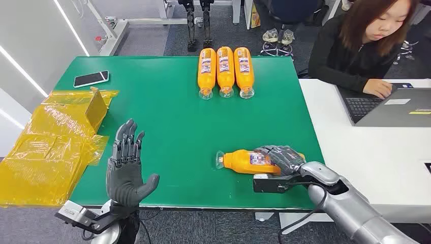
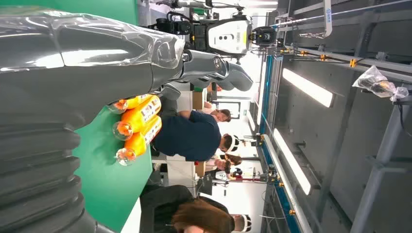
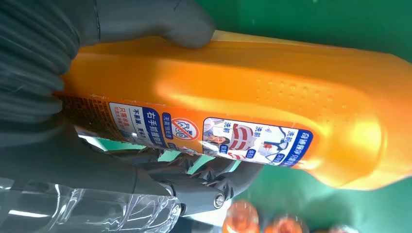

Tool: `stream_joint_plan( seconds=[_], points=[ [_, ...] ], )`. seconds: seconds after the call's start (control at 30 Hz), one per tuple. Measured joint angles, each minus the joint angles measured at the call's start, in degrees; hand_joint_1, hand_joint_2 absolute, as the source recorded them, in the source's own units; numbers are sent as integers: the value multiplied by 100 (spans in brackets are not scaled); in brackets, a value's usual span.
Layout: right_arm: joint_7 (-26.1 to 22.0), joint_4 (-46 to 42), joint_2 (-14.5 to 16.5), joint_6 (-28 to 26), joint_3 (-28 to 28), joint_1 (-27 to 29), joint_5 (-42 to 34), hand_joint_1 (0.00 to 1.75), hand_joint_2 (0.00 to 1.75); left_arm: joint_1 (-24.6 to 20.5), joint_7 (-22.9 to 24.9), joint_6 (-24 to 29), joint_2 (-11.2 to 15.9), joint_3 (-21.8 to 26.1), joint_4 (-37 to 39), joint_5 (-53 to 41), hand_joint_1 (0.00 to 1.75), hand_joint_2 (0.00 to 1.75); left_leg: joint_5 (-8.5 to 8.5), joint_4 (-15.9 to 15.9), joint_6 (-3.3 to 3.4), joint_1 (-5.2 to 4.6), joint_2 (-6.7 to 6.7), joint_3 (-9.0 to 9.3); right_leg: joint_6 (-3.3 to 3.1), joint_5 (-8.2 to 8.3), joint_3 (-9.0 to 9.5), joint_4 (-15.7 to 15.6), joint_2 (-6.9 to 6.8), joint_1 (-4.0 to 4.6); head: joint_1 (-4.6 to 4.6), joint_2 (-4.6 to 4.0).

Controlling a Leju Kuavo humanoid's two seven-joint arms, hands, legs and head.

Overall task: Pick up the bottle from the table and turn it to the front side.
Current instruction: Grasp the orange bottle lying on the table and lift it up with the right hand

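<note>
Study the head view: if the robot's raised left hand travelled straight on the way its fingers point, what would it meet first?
Probably nothing close. The left hand points up the bare green table toward the far edge, between the phone and the row of three bottles; it is well above the table.

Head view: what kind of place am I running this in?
Likely a robotics lab or test workspace. A green-topped table carries a staged row of three orange plastic bottles, a person works at a grey laptop beside it, and another white-and-black robot stands under bare ceiling rails.
</note>
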Motion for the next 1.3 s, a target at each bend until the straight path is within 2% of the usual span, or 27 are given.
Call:
stream_joint_plan(
  seconds=[0.33,0.53,0.67,0.8,0.97,1.13,1.3],
  points=[
    [37,-1395,-267,-406,-684,270,95,175,175,88,3,26,2,6,-80,-66,0,175,0,0,0,0,0,-24,0,-1,-22,0,1,0,1,-1],
    [-23,-1780,-277,-429,-870,240,158,175,175,88,3,34,1,8,-86,-66,0,175,0,0,0,0,-2,-25,0,-1,-22,0,-1,0,1,0],
    [-30,-2064,-233,-734,-894,443,382,175,175,78,8,-64,-1,8,-95,22,0,175,-1,-1,0,1,-4,-25,1,-3,-22,0,-3,0,1,0],
    [-64,-2289,26,-1206,-889,915,776,175,175,32,40,-343,-5,8,-66,313,0,175,-3,-5,-2,2,-5,-27,2,-5,-25,0,-3,1,0,0],
    [-176,-2425,388,-1467,-873,1312,969,175,175,-55,53,-387,-8,7,27,348,0,175,-3,-8,-3,2,-4,-27,1,-6,-28,0,-2,2,1,0],
    [-380,-2524,1034,-1945,-780,1652,1299,175,175,-264,15,-564,-69,-2,327,538,0,175,-2,-9,-3,2,4,-25,0,-6,-30,3,6,3,0,0],
    [-407,-2602,1588,-2119,-642,1765,1367,175,175,-476,3,-794,-143,-24,646,748,0,175,-1,-9,-4,2,5,-25,0,-6,-31,4,7,3,0,-1]
  ],
)
